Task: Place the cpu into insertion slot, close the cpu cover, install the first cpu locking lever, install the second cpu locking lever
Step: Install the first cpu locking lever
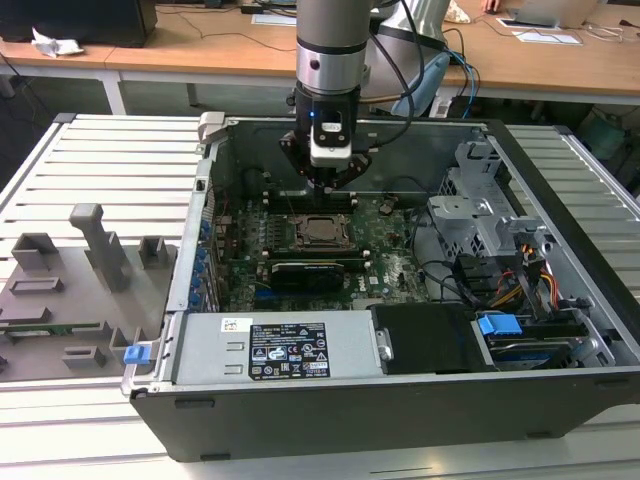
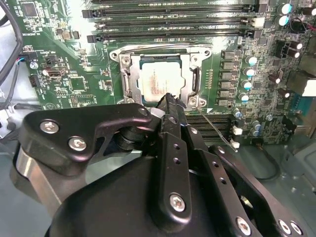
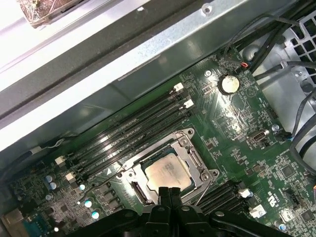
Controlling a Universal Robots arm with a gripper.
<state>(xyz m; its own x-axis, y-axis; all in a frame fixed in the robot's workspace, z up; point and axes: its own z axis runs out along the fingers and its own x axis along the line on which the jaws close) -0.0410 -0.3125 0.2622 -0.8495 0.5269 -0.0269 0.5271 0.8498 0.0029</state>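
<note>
The cpu [image 2: 158,81] lies flat in the insertion slot [image 1: 322,230] on the green board, its dull silver top facing up. The silver cpu cover [image 2: 127,79] lies down around it, with the chip showing through its square cut-out. A thin metal lever rod [image 2: 213,126] runs out from one corner of the socket. In the first wrist view the cpu [image 3: 168,173] sits inside the cover frame [image 3: 183,142]. My gripper [image 1: 328,183] hangs just above the socket's edge, fingers shut together with nothing between them. Its tip [image 2: 170,98] reaches over the chip's near edge in both wrist views [image 3: 171,190].
Long black memory slots [image 3: 133,133] run beside the socket. The open computer case [image 1: 500,140] walls the board in, with a drive cage [image 1: 480,200] and cables at the exterior view's right. A power supply [image 1: 280,345] sits in front. Grey fixtures [image 1: 90,250] stand at the exterior view's left.
</note>
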